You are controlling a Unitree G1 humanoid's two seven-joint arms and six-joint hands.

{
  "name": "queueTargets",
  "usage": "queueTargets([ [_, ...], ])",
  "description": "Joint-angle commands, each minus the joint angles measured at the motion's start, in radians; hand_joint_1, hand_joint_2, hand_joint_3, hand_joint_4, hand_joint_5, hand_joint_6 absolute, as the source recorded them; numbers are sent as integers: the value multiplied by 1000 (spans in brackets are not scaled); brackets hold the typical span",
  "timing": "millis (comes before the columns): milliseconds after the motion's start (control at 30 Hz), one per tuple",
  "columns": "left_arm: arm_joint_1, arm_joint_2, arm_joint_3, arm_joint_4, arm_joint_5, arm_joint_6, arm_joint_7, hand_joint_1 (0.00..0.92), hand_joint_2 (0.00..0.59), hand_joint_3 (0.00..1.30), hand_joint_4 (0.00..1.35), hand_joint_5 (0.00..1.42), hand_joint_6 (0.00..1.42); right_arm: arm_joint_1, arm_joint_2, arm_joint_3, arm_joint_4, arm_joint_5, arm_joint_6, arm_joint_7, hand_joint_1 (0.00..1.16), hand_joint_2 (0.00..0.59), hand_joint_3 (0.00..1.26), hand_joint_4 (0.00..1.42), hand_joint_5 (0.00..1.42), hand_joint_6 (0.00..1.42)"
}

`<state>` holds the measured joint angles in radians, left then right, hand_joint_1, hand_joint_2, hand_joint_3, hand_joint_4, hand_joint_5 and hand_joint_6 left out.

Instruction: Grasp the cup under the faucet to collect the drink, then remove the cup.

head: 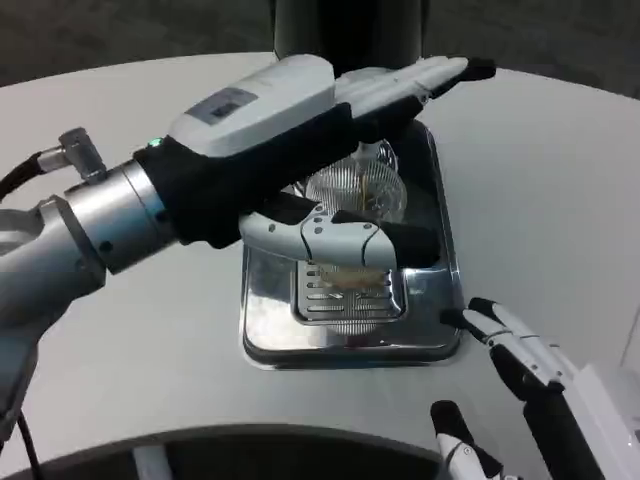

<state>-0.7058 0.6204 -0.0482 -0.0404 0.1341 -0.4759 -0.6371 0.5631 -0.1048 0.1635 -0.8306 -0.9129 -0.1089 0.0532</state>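
Apparently held white-and-black fingers [330, 238] of left hand [270, 130] open above clear ribbed plastic cup [355, 190], thumb crossing in front at six o'clock of cup, long fingers reaching past toward one o'clock; cup looked not yet gripped. Stood cup on slotted grate of shiny steel drip tray [430, 345], below dark dispenser column [350, 30] at twelve o'clock. Faucet itself hidden by hand; fill level impossible to judge. Judged grasp as not yet done, collecting perhaps under way, removal left. Rested right hand [525, 380] at five o'clock of tray, fingers apart, holding nothing, fingertips just beside tray's corner. Raised tray rim all round, so lifting wanted before sliding out. Broad round white table [560, 180] open at three o'clock and nine o'clock; column blocking twelve.
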Motion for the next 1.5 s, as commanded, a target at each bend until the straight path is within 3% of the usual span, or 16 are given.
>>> queueTargets([
  [33,14,21,-26,-22,32,-55,-2,0,109,9,0,66,57,6,5,0,6,3,9,-1,375,470,206,106,173,326],
  [333,22,33,-37,-24,55,-91,3,0,112,0,0,56,42,-4,16,7,19,3,16,-1,376,465,206,118,183,327],
  [867,40,52,-65,-20,53,-103,0,0,111,0,0,53,39,-102,31,6,67,7,72,1,415,442,188,119,174,327],
  [1067,47,55,-64,-22,51,-99,4,0,111,0,0,46,38,-233,72,14,145,5,148,3,434,365,139,77,127,288],
  [1233,55,58,-65,-30,49,-94,10,0,111,0,0,44,38,-344,76,11,241,27,187,-4,455,322,88,42,67,243],
  [1500,58,57,-65,-32,48,-92,18,0,110,0,0,43,38,-516,63,8,444,178,164,-41,479,289,5,0,0,153],
])
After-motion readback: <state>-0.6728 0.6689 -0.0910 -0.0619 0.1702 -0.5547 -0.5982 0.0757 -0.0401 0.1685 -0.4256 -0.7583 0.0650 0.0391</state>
